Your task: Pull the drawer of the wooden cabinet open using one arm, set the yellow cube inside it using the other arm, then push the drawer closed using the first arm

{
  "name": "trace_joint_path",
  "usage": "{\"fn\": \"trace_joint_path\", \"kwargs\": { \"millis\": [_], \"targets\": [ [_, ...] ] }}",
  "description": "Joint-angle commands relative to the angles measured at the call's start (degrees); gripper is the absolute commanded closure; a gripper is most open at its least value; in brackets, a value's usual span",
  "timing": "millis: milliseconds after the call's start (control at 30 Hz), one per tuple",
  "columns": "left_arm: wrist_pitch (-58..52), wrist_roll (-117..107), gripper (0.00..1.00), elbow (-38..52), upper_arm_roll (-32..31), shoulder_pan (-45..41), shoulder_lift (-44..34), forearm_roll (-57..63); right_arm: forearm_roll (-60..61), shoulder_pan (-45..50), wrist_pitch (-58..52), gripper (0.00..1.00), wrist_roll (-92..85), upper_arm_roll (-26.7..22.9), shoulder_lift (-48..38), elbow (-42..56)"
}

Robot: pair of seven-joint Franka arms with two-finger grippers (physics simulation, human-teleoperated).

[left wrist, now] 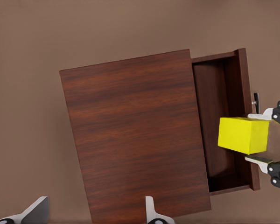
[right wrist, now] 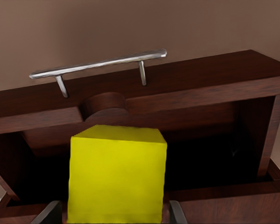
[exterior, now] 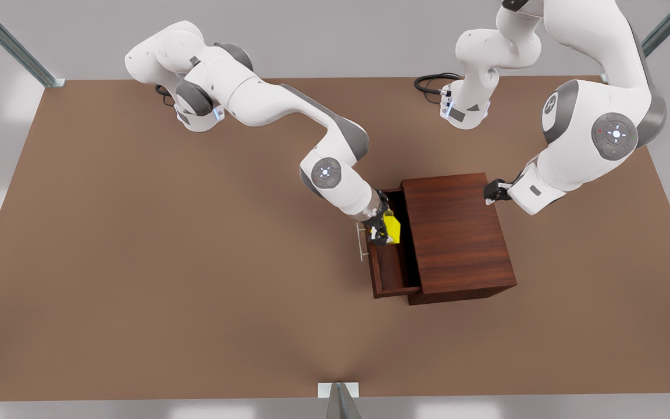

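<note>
Cube hanging over the open drawer

Right gripper (exterior: 382,231), mid-frame, is pinching the yellow cube (exterior: 392,228) above the drawer (exterior: 386,272); left gripper (exterior: 491,192), fingers spread, is waiting beside the wooden cabinet (exterior: 457,233).

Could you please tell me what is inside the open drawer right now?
The right gripper holds the yellow cube over the drawer. Its visible floor is bare; the cabinet covers the back part.

Wore glossy white shells with dark grey bands at the joints. Carried round grey caps with small lit marks. Ended in black claws: right claw (exterior: 382,234) at frame centre, left claw (exterior: 495,191) right of centre, with pale silver fingers (left wrist: 37,210). Trailed black cables (exterior: 431,81) near the upper bases.
</note>
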Motion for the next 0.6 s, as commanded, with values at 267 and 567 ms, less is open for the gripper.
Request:
{"fn": "trace_joint_path", "kwargs": {
  "millis": [267, 567],
  "targets": [
    [0.9, -10.3, 0.0, 1.2, -0.4, -1.9, 1.0, 0.6, -1.9, -18.9, -15.7, 0.0, -10.3, -0.5, -5.8, 0.0],
    [12.9, -103.3, 0.96, 7.6, -0.3, -24.6, 12.6, 2.1, -16.3, -45.7, -33.0, 0.0, -126.1, -4.8, -41.3, -39.9]
  ]
}}
